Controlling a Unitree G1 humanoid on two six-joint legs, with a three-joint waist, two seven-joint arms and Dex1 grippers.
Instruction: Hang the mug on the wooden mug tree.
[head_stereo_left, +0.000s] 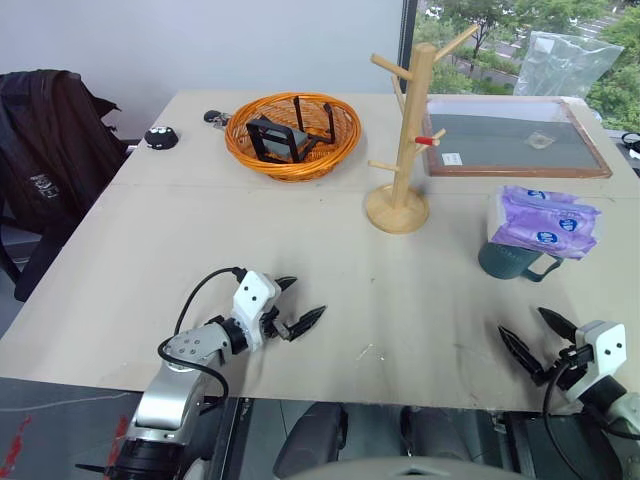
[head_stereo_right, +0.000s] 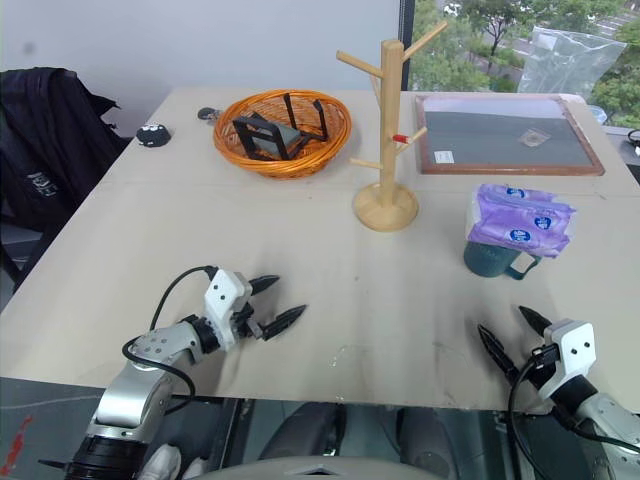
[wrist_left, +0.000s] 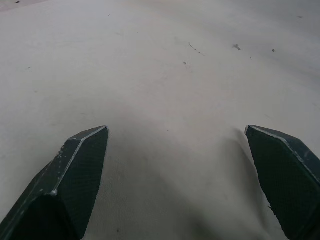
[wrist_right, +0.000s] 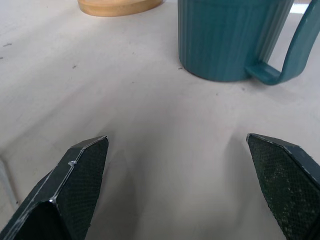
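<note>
The mug (head_stereo_left: 512, 262), dark teal and ribbed, stands upright at the table's right, its handle toward the right. A purple packet (head_stereo_left: 545, 224) lies over its mouth. The wooden mug tree (head_stereo_left: 409, 130) rises on its round base further back, near the table's middle, with a red-tipped peg on its right side. My right gripper (head_stereo_left: 523, 321) is open near the front edge, a short way in front of the mug, with nothing between its fingers. The right wrist view shows the mug (wrist_right: 227, 35) ahead of the spread fingers. My left gripper (head_stereo_left: 305, 300) is open over bare table at the front left.
An orange wicker basket (head_stereo_left: 290, 170) with black items stands behind and left of the tree. A framed dark board (head_stereo_left: 510, 140) lies at the back right, a clear plastic bag (head_stereo_left: 565, 60) beyond it. A black bag (head_stereo_left: 50, 150) sits off the table's left side.
</note>
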